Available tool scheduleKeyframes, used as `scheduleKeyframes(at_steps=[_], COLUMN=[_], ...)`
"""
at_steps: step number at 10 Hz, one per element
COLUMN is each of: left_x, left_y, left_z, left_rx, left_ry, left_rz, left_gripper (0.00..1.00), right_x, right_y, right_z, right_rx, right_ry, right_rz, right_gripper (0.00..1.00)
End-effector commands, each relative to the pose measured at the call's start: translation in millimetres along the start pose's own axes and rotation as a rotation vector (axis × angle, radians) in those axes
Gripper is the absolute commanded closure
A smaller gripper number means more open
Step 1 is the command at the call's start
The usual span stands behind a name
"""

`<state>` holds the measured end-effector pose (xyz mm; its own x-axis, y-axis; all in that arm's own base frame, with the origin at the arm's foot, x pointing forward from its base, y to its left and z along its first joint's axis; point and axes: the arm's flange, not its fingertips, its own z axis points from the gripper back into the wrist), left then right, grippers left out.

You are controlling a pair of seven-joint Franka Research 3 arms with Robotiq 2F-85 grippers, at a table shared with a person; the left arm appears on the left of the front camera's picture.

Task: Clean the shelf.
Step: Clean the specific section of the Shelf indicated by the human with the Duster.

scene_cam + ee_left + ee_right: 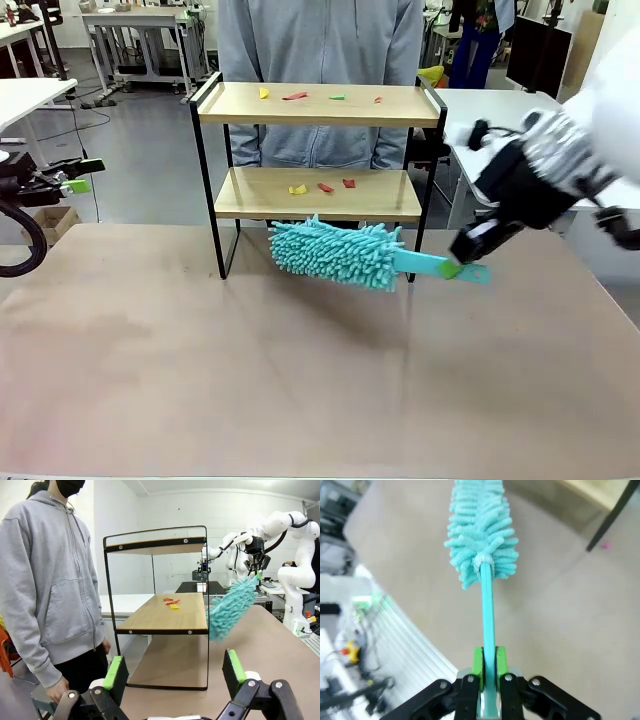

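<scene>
Teal duster [340, 255] clamped in right jaws, head just in front of shelf [310, 112]; left jaws apart, well off left.

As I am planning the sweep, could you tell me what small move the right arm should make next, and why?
Probably raise the duster slightly and push it forward over the lower board. The right gripper is shut on its handle, the head hangs just in front of that board, and scraps lie on it.

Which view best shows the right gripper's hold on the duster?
Right wrist view: the right gripper clamps the duster handle between its green pads, close up. Front view shows that grip small, side-on; left wrist view, far off.
</scene>
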<state>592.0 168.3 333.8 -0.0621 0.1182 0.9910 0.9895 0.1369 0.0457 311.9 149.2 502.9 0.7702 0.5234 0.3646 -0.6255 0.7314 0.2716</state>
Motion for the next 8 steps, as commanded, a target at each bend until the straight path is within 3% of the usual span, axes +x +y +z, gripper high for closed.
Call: scheduleKeyframes(at_steps=[1, 6, 8], left_x=[3.2, 3.2, 3.2], left_y=[-1.0, -1.0, -1.0], left_z=[-1.5, -1.5, -1.5], left_rx=[-0.001, -0.001, -0.001], left_ry=[0.000, 0.000, 0.000], left_rz=[-0.003, -0.003, -0.003], left_gripper=[0.00, 0.00, 0.00], right_x=[-86.9, -164.0, -171.5], right_y=[-11.3, -9.5, -14.2], right_z=[6.2, 19.9, 14.3], right_rx=[0.083, 0.087, 0.089], right_ry=[0.041, 0.091, 0.115], right_rz=[0.045, 0.168, 0.191], right_gripper=[0.87, 0.87, 0.87])
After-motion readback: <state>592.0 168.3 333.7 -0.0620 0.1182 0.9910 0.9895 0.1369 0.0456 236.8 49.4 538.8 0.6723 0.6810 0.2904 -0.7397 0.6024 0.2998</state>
